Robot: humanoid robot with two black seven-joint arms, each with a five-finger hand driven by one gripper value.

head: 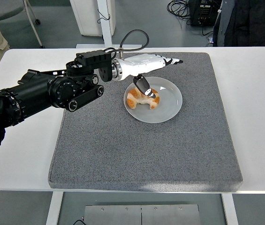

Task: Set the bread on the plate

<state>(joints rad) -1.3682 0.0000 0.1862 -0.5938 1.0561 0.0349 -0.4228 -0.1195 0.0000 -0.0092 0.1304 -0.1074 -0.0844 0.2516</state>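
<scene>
Grey mat [146, 150], bread [142, 99] on plate [170, 105], left robot hand [153, 70] spread above

White table [256, 93] under one grey mat [146, 145], seemingly foam.

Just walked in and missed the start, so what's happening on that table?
The robot's left hand hangs open above the grey plate, its thumb pointing down near the bread. The bread lies on the plate, which sits on a grey mat. The right arm is not in view.
</scene>
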